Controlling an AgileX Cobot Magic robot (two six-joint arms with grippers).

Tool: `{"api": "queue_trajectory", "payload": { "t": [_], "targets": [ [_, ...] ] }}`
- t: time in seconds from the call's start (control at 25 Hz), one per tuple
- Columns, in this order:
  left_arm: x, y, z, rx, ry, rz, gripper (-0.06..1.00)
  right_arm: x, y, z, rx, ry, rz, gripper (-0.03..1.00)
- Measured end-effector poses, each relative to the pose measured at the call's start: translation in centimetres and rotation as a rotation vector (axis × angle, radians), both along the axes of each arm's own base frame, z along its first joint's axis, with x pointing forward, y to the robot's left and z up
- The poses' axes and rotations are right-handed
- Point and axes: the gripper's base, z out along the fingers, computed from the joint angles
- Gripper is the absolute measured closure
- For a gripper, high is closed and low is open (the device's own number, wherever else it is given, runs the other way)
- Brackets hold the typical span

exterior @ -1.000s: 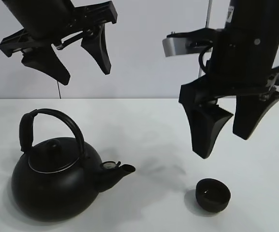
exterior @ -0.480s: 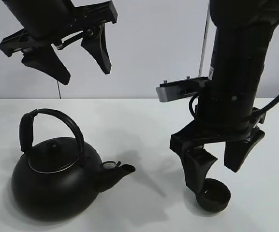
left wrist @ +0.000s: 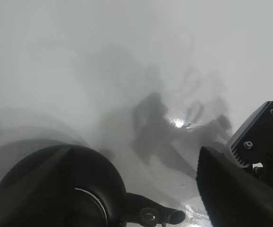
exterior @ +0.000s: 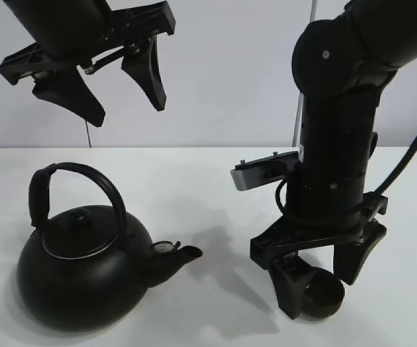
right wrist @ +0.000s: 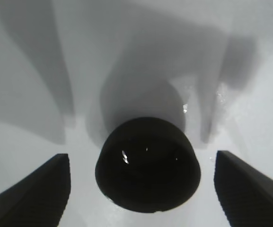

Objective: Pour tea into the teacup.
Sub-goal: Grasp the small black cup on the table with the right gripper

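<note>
1. The white bench (exterior: 215, 173) carries both of the task's things, well apart from each other.
2. The black kettle (exterior: 78, 278) stands upright on the left side. Its arched handle (exterior: 85, 177) is raised and its spout (exterior: 186, 253) points across the bench toward the cup.
3. The right tool (exterior: 321, 293) is down at bench level with its fingers apart, one on each side of the cup. From the right wrist view there is a clear gap on both sides, so nothing is clamped.
4. The left tool (exterior: 127, 108) hangs high above the kettle, fingers apart and empty.
5. The teacup (right wrist: 148, 177) sits upright on the bench, centred between the right tool's fingers. It is round, so it has no long axis to line up with. The right arm is plainly the nearer one, and closing looks like the next move.
6. No stream of tea is visible. Glints show inside the cup, but I cannot tell whether it holds liquid.
</note>
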Motion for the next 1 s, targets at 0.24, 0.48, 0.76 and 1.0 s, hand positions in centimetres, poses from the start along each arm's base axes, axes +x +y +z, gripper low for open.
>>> {"api": "queue_trajectory", "payload": {
  "t": [0.24, 0.48, 0.76, 1.0],
  "targets": [
    [0.0, 0.0, 0.0, 0.000, 0.000, 0.000, 0.42, 0.3, 0.1, -0.1, 0.012, -0.025, 0.001, 0.40],
    [0.0, 0.0, 0.0, 0.000, 0.000, 0.000, 0.42, 0.3, 0.1, -1.1, 0.000, -0.003, -0.010, 0.40],
    [0.0, 0.0, 0.0, 0.000, 0.000, 0.000, 0.42, 0.3, 0.2, -1.1, 0.000, -0.010, -0.046, 0.57],
    [0.0, 0.0, 0.0, 0.000, 0.000, 0.000, 0.42, 0.4, 0.2, -0.8, 0.005, -0.018, -0.052, 0.57]
  ]
}}
